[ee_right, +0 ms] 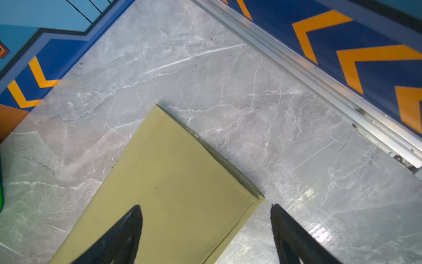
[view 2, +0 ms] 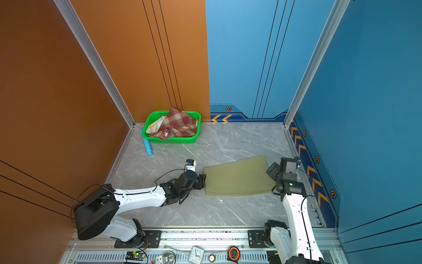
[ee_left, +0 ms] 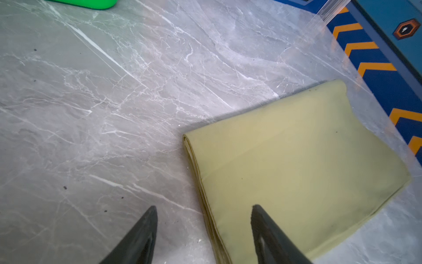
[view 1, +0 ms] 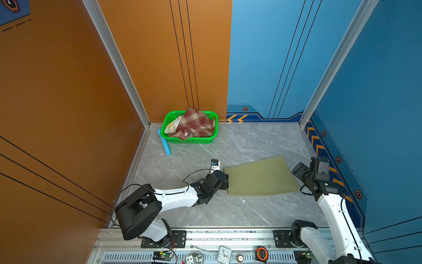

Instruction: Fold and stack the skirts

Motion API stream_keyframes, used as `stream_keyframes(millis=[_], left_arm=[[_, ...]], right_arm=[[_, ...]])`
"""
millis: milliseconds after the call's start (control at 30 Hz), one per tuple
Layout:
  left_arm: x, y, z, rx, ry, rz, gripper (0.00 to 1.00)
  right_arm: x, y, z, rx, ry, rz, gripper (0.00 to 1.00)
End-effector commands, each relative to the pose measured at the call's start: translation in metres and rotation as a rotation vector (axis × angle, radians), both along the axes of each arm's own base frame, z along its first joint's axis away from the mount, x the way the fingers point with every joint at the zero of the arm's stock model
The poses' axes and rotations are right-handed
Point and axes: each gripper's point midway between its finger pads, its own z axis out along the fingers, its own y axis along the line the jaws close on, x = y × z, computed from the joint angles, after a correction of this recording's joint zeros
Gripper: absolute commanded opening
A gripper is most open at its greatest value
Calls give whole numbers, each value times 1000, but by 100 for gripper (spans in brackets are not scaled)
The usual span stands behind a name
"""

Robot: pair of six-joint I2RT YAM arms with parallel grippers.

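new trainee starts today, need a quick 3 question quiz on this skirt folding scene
1. True or false: the olive skirt lies folded flat on the table.
2. Where is the plaid skirt? A) in the basket B) on the olive skirt C) in the right jaws
3. Fill in: the left jaws and the right jaws both stand ____, holding nothing.

Key: 1 true; 2 A; 3 open
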Motion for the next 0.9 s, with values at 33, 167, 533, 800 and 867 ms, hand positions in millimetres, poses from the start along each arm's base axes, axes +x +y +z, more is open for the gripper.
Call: stream_keyframes(millis=[33,167,533,800,867], left_arm=[[-4,0,9,-19,24,18,65],[-9,-6,2,13,100,-12,63],[-19,-15,-34,-4,390,-80,72],[-17,-19,-46,-110,516,-85,71],[-15,-19,-46,-111,528,-85,71]], right_arm=[[5,20,-20,68,108,61,88],[18,32,-30,57,168,125,88],[54,41,-44,27,251,206,89],[77,43,-36,25,207,224,90],[82,45,-31,29,178,221,90]])
